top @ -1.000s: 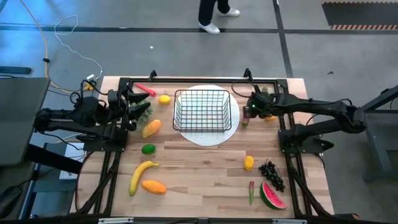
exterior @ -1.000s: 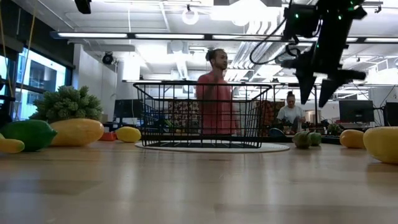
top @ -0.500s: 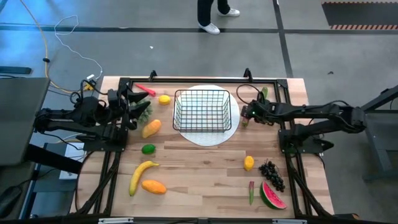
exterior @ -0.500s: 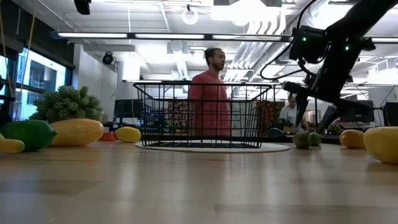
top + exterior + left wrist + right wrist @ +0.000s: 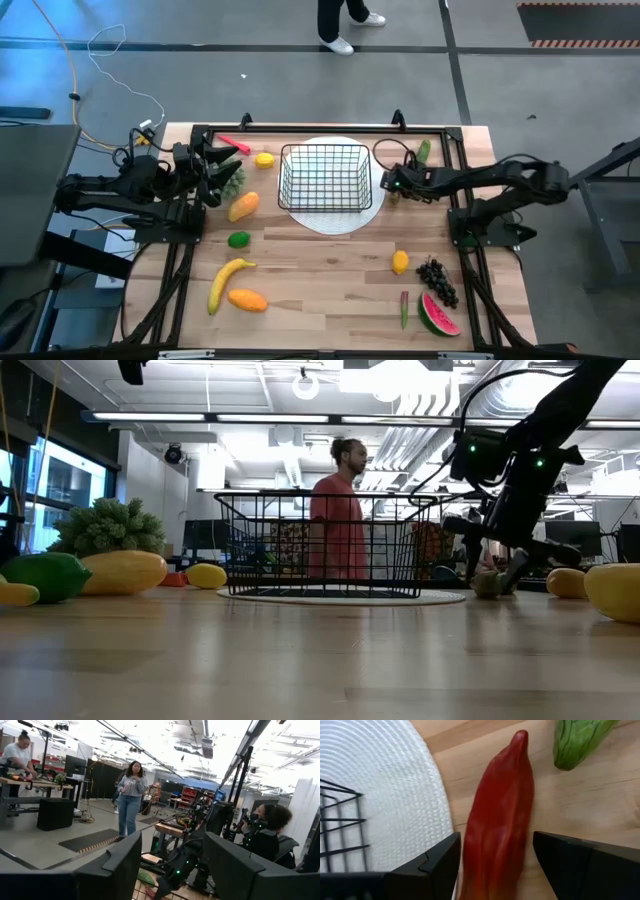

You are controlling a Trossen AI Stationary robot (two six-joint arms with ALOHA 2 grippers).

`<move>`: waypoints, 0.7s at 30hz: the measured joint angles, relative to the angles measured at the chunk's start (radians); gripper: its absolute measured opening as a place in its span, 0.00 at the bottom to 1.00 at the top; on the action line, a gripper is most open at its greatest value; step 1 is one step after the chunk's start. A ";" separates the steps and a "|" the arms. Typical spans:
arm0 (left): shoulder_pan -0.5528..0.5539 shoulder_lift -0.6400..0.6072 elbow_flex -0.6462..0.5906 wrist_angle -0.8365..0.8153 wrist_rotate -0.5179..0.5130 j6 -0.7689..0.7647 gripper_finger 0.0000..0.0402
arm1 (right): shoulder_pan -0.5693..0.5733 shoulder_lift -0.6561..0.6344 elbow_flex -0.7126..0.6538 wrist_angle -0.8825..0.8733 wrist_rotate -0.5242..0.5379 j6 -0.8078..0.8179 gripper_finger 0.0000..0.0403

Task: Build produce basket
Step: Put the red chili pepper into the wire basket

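Note:
The black wire basket [image 5: 323,178] stands on a round white mat [image 5: 335,222] at the table's far middle. Just right of the mat lies a red pepper [image 5: 500,815], with a green piece [image 5: 577,742] beyond it. My right gripper [image 5: 393,186] is open and points steeply down over the pepper, one finger on each side of it [image 5: 495,837]. In the low view it hangs just above the tabletop [image 5: 492,565]. My left gripper [image 5: 215,172] is raised at the far left and open [image 5: 172,840], with nothing between its fingers.
More produce lies around the table. On the left are a lemon [image 5: 264,159], a mango [image 5: 243,207], a lime [image 5: 238,239], a banana [image 5: 228,282] and an orange mango [image 5: 247,299]. On the right are a lemon [image 5: 400,262], grapes [image 5: 436,280] and a watermelon slice [image 5: 438,315]. People move in the room beyond.
My right gripper has come down from above basket height to just over the table beside the mat's right edge. It has tipped away from straight down and rolled about its own axis on the way. My left arm has kept still.

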 joint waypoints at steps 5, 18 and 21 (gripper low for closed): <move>0.000 0.000 0.000 0.000 0.000 0.000 0.50 | 0.000 0.018 0.002 0.003 0.003 -0.002 0.58; 0.000 0.000 0.000 0.000 0.000 0.000 0.50 | 0.000 0.016 0.003 0.003 0.007 -0.003 0.35; 0.000 0.000 0.000 0.000 0.000 0.000 0.50 | 0.000 0.003 0.002 0.000 0.003 -0.018 0.33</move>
